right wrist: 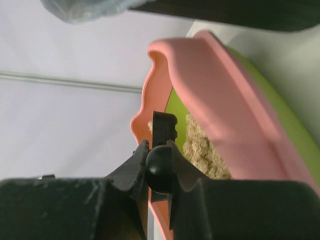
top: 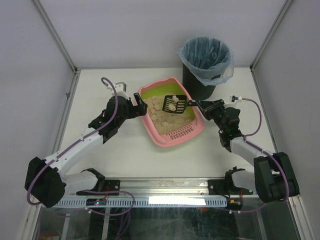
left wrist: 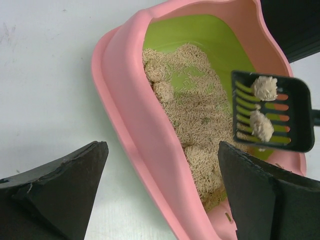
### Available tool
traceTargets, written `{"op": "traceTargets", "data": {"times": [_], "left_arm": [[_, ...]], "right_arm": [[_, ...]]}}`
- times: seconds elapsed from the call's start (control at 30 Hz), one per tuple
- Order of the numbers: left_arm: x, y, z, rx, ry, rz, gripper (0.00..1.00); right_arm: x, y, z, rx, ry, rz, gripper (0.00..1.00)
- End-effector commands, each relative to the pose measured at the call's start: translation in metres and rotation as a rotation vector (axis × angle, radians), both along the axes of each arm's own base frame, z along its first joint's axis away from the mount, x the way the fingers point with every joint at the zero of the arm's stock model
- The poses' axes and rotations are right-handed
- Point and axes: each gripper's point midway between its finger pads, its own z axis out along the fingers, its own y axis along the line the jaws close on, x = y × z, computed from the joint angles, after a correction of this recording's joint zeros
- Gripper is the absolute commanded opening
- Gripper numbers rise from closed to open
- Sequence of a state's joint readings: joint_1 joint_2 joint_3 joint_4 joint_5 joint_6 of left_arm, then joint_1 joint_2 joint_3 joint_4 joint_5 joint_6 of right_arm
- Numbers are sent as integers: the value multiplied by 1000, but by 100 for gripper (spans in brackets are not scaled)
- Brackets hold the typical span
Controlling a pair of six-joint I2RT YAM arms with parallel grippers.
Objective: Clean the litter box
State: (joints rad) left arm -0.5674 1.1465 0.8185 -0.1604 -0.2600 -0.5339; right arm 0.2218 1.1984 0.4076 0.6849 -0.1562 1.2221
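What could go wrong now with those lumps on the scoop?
1. The two lumps lie loose on the slotted scoop, so they might roll off onto the table before reaching the bin.
2. The right gripper pinches only the thin handle, so the scoop might twist.
3. The left gripper sits open near the litter box rim without gripping it, so a bump could slide the box.

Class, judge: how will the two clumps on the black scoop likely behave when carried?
The clumps sit loose on the flat scoop, so they may roll off if tilted. They look crumbly, likely shedding grains through the slots.
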Motion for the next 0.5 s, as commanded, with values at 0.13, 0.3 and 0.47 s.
{"op": "traceTargets", "data": {"times": [0.13,0.3,0.47], "left_arm": [[31,-19,34,-70,-78,3,95],[39,-25,31,-53,-58,-2,90],[41,-24,25,-48,-45,8,90]], "right_arm": [[1,17,27,96,-72,78,0],[2,-8,18,140,-46,-9,0],[0,4,23,143,-71,44,0]]}}
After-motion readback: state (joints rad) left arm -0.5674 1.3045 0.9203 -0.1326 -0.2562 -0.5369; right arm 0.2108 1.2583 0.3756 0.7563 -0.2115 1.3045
